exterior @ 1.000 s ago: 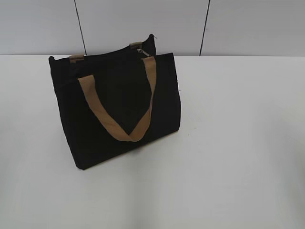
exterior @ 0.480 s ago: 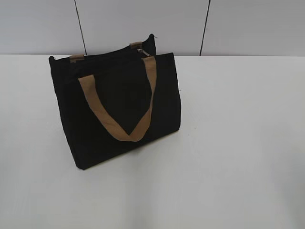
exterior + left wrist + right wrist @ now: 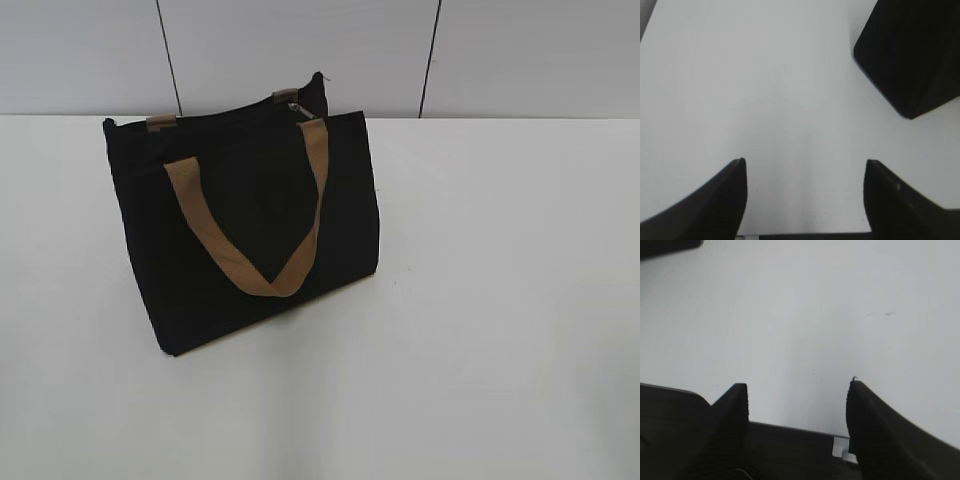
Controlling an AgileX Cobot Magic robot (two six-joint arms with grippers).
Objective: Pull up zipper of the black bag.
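White table (image 3: 500, 330), black bag (image 3: 250, 240) left of centre, zipper (image 3: 298, 108) pull silver at bag's top right. Left gripper (image 3: 805, 170) and right gripper (image 3: 797, 390) both gape empty; pinch your pull squarely, brace the bag.

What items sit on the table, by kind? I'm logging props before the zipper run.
Black bag: 1
Tan strap handles, front one draped on the bag, back one only as two stubs: 2
Silver zipper pull: 1
Total: 4
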